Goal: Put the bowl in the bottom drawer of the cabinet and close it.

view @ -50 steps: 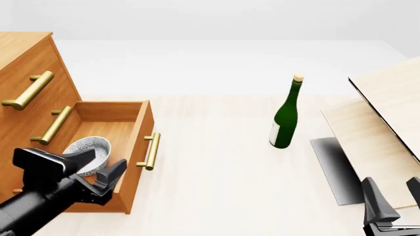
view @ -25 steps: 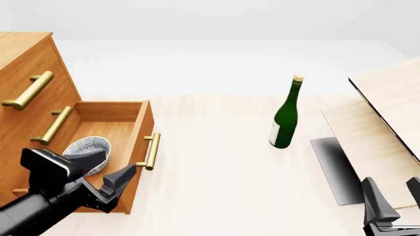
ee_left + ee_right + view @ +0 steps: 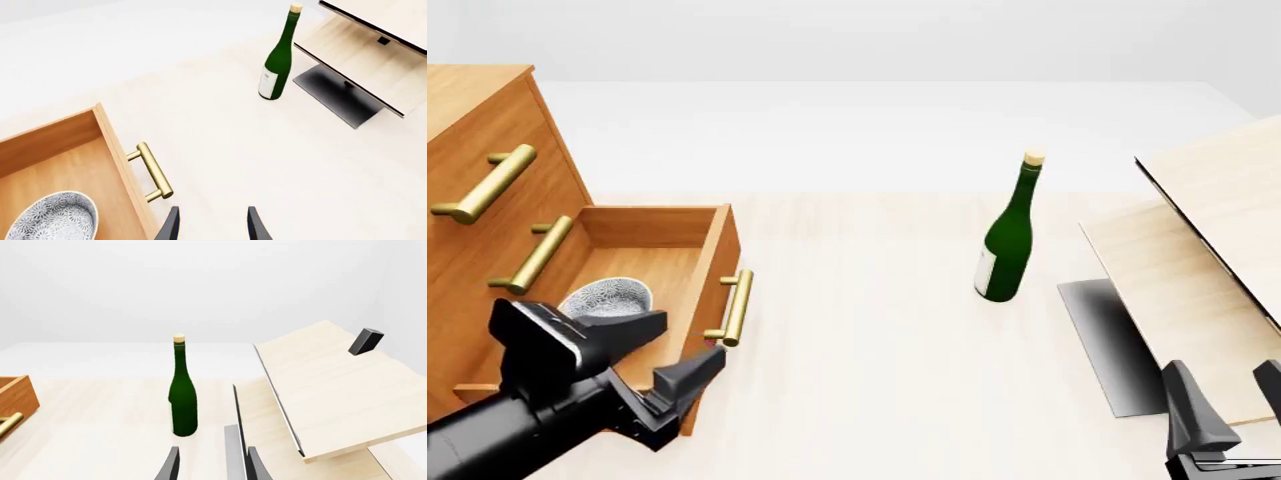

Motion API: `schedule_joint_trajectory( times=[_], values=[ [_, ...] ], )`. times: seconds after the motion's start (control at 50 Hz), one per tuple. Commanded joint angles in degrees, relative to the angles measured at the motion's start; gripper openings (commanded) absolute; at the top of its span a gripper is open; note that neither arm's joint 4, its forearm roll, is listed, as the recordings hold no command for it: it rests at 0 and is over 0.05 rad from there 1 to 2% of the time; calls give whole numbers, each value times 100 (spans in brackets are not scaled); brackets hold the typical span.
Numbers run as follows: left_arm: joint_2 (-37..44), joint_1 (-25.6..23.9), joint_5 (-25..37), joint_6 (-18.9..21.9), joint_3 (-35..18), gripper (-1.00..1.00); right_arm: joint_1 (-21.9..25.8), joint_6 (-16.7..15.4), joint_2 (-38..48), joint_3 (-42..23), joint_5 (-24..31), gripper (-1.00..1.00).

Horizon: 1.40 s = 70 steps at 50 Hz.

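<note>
Sliding shut looks easy: the drawer (image 3: 681,275) is stiff wood; the empty, spread left gripper (image 3: 674,350) should push its handle (image 3: 734,308).

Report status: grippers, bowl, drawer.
Left gripper open, empty, beside the drawer front. Right gripper open, idle. Bowl sits in the bottom drawer, drawer open. Green bottle upright, well clear of the drawer's path.

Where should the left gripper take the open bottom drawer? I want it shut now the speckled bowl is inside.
Probably at the brass bar handle on the orange-brown wooden bottom drawer: it stands proud of the front on two posts. Bring the open left gripper from the table side, fingers spanning the bar.
</note>
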Motion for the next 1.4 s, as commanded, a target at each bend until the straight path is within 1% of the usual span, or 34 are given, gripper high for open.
schedule_joint_trajectory(
  times=[0.02,0.08,0.22,0.36,0.38,0.46,0.7,0.94,1.04,1.24,1.4],
  values=[
    [208,-389,42,-102,-180,100,2,1,-6,1,4,100],
    [248,-414,11,-92,-197,100,2,1,-6,1,4,100],
    [492,-562,-81,-229,-303,100,2,1,-6,1,4,100],
    [1079,-841,-321,-531,-351,100,2,1,-6,1,4,100],
    [1041,-823,-324,-487,-342,100,2,1,-6,1,4,100],
    [1155,-894,-366,-548,-367,100,2,1,-6,1,4,100],
    [1632,-1134,-542,-889,-440,100,2,1,-6,1,4,100],
    [2136,-1252,-770,-1128,-447,100,2,1,-6,1,4,100],
    [2259,-1268,-822,-1159,-445,100,2,1,-6,1,4,100],
    [2821,-1497,-1014,-1482,-503,100,2,1,-6,1,4,100],
    [3077,-1503,-1126,-1632,-477,100,2,1,-6,1,4,100]
  ],
)
